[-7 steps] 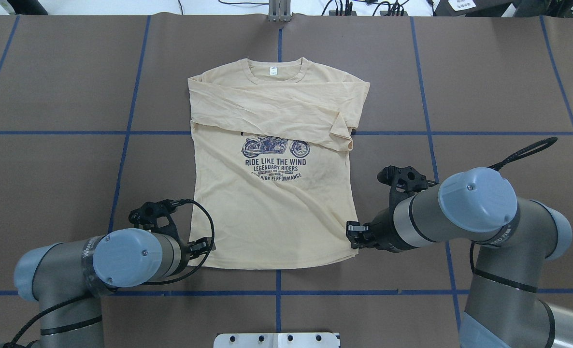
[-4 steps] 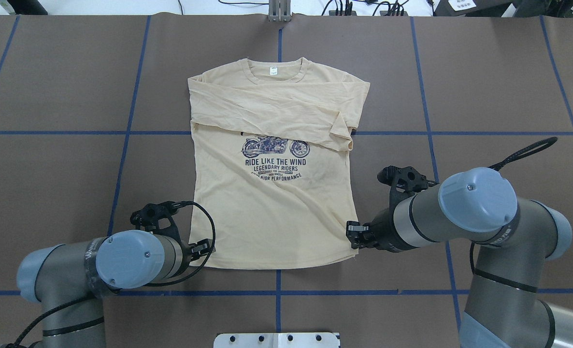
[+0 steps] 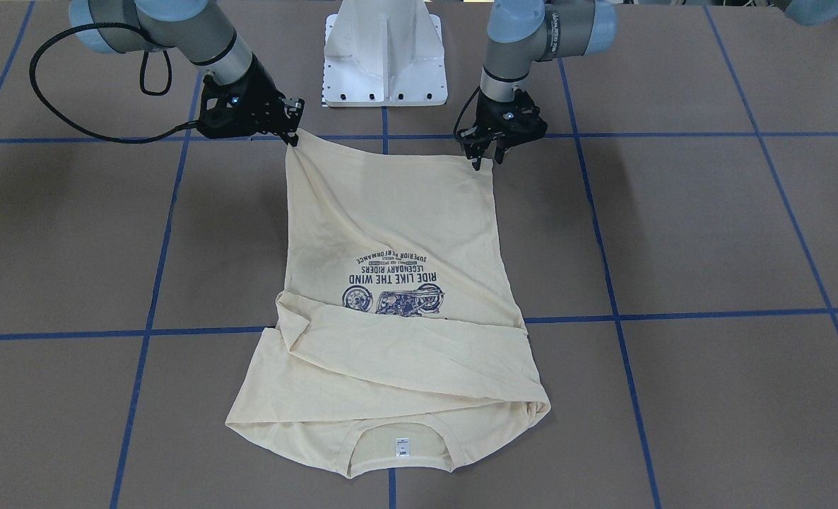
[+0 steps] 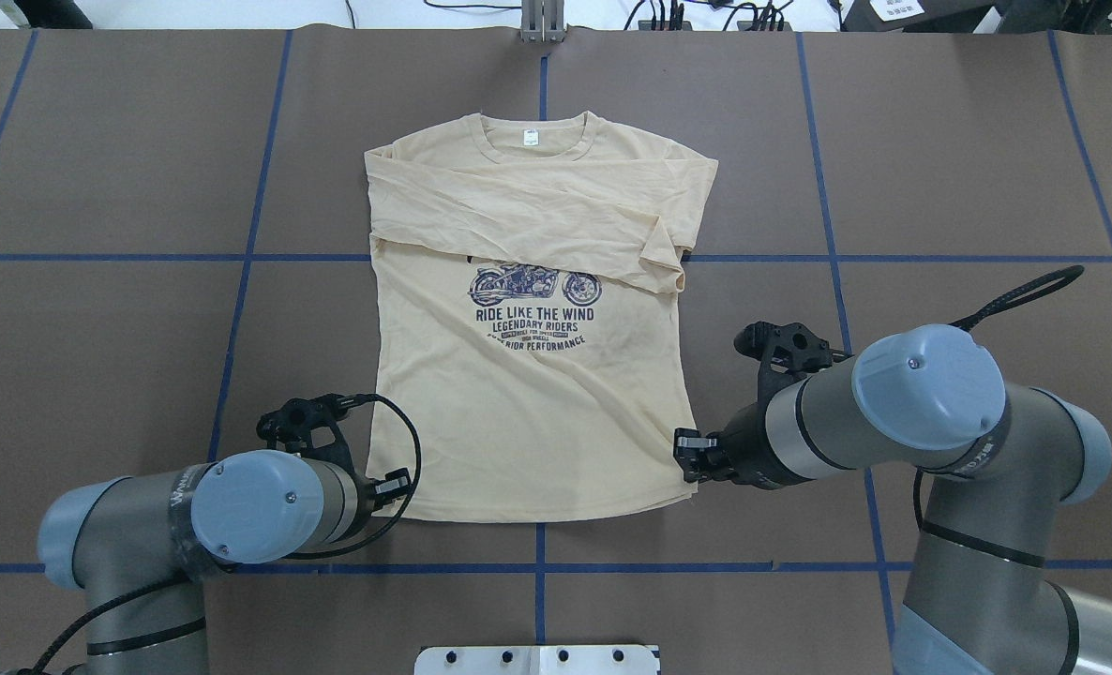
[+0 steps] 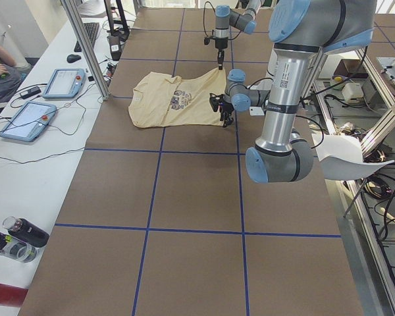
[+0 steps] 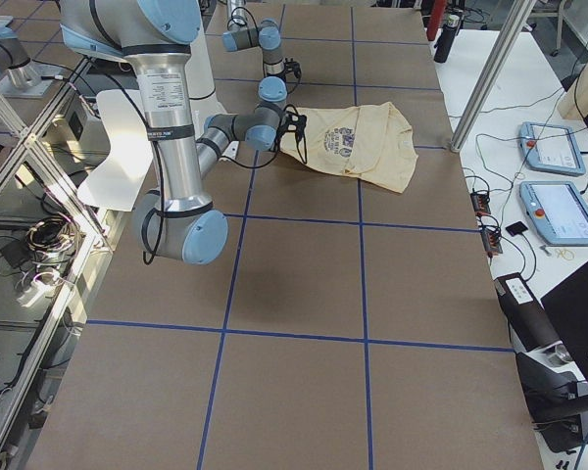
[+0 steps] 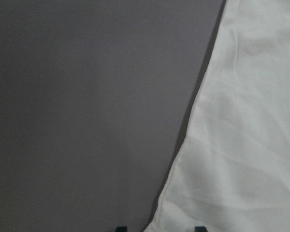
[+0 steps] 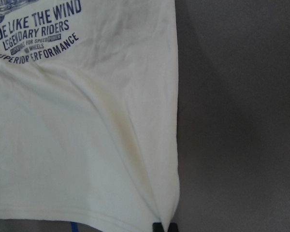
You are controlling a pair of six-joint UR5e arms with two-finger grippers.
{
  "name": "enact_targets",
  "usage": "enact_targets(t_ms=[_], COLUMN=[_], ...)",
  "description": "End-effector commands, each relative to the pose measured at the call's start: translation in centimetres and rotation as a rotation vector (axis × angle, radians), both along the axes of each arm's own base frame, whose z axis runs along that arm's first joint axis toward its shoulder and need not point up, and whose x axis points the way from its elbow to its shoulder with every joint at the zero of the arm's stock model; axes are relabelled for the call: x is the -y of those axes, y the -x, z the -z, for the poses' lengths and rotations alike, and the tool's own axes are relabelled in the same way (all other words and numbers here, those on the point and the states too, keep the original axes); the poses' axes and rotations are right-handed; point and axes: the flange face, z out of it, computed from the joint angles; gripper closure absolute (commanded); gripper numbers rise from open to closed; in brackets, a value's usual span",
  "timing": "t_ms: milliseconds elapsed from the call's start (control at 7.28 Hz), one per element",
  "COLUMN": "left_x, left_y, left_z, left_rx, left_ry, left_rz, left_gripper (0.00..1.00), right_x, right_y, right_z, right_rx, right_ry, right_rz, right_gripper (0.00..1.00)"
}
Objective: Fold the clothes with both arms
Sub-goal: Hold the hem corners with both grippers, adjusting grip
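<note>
Looks like the hem-grab step: T-shirt flat on table, R gripper pinching one hem corner, L gripper agape astride the other, so you'd close L, then carry both twd collar.

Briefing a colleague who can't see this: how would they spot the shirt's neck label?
On the brown table lies one cream T-shirt. Inside its collar, at the end away from the robot's base, sits the neck label: the only small white patch, unlike the navy print mid-shirt.
</note>
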Motion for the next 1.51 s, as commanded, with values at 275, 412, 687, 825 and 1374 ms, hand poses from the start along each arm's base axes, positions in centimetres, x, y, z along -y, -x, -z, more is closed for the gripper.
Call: enact_targets(t_ms=[275, 412, 687, 825, 1374], left_x=[0.0, 0.0, 0.0, 0.0, 0.2], left_y=[-0.3, -0.3, -0.4, -0.4, 0.2], left_z=[0.2, 0.4, 0.6, 0.6, 1.7], left_rx=[-0.002, -0.005, -0.008, -0.008, -0.031], left_ry=[0.000, -0.001, -0.001, -0.001, -0.003], left_rz=[-0.002, -0.002, -0.003, -0.003, 0.000], left_gripper=[0.59, 0.59, 0.82, 1.00, 1.00], right_x=[0.0, 0.0, 0.1, 0.1, 0.1], right_y=[-0.1, -0.1, -0.2, -0.2, -0.2], right_z=[-0.2, 0.0, 0.0, -0.1, -0.1], right_rx=[-0.002, 0.001, 0.001, 0.000, 0.000], right_ry=[0.001, 0.000, 0.001, 0.002, 0.002], right_rz=[0.000, 0.000, -0.002, -0.002, -0.002], right_gripper=[1.00, 1.00, 1.00, 1.00, 1.00])
